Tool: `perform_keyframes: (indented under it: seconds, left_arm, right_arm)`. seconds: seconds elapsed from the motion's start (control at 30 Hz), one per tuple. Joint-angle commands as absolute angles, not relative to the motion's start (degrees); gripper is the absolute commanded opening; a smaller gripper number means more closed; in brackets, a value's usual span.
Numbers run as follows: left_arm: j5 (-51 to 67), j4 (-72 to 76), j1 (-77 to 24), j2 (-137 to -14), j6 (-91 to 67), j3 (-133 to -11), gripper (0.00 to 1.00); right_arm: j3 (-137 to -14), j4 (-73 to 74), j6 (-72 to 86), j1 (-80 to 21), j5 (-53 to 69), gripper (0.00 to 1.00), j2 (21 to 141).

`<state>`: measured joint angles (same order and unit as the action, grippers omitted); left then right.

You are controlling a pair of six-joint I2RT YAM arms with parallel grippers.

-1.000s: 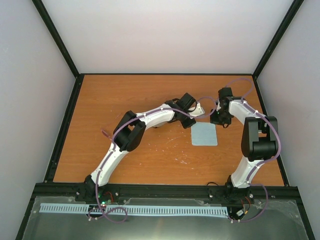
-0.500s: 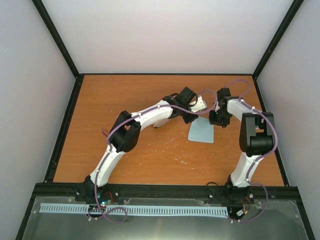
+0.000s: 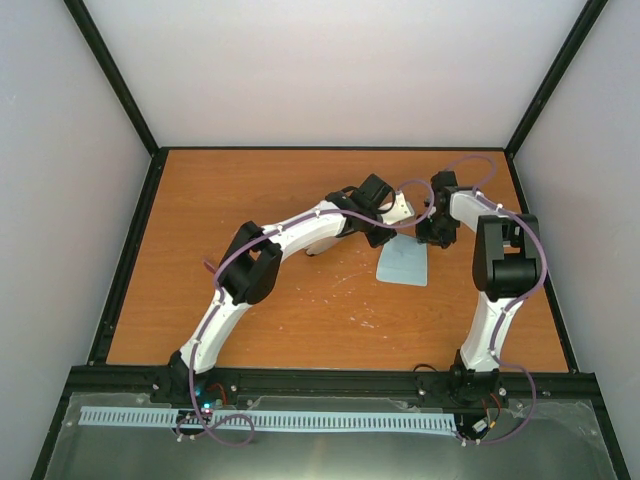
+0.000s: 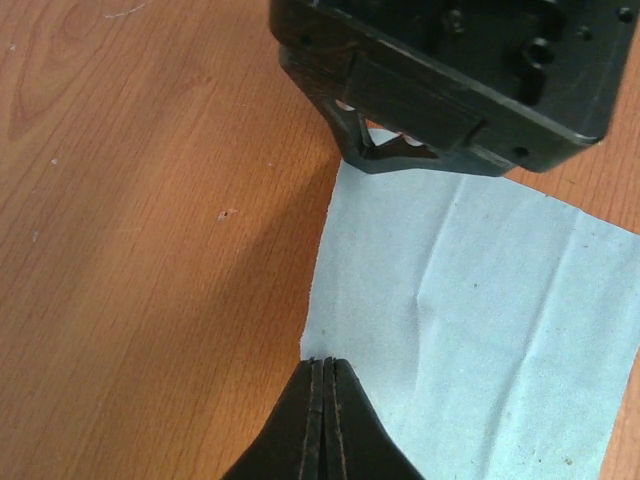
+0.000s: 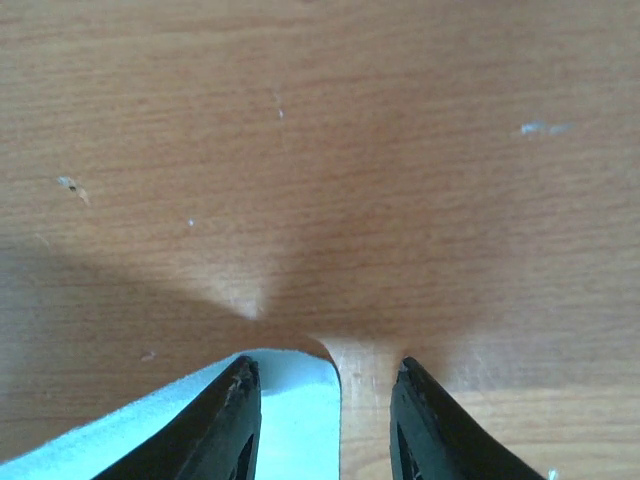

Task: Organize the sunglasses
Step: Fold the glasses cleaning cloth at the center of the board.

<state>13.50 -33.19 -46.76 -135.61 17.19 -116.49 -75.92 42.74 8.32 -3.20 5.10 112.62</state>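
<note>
The pale blue cloth [image 3: 404,266] lies on the table right of centre. My left gripper [image 3: 385,238] is shut on the cloth's edge near one corner, as the left wrist view shows [image 4: 323,362], cloth [image 4: 470,320]. My right gripper [image 3: 430,238] is open, and its fingers straddle another corner of the cloth [image 5: 290,410] in the right wrist view [image 5: 322,372]. The right gripper's black body [image 4: 450,80] fills the top of the left wrist view. A thin reddish sliver [image 3: 208,266] shows beside the left arm's elbow. It is too small to tell whether it is the sunglasses.
The wooden table [image 3: 250,190] is bounded by a black frame and pale walls. The left arm stretches diagonally across the middle. The right arm folds along the right side. No case shows.
The left gripper has closed on the cloth and pulled its far left edge up, so the cloth no longer looks square. The right gripper has shifted slightly farther and left.
</note>
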Motion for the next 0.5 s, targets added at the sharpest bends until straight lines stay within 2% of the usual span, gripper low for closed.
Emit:
perform_keyframes:
  seconds: [0.0, 0.47]
  left_arm:
    - [14.2, -33.6, -46.5, -136.6, 17.1, -118.2, 0.0]
    - [14.4, -33.5, -46.5, -137.0, 16.4, -117.9, 0.0]
  right_arm:
    - [-77.8, 43.5, 7.3, -3.2, 5.5, 0.35, 114.2]
    - [-74.7, 43.5, 6.9, -4.9, 5.4, 0.12, 114.6]
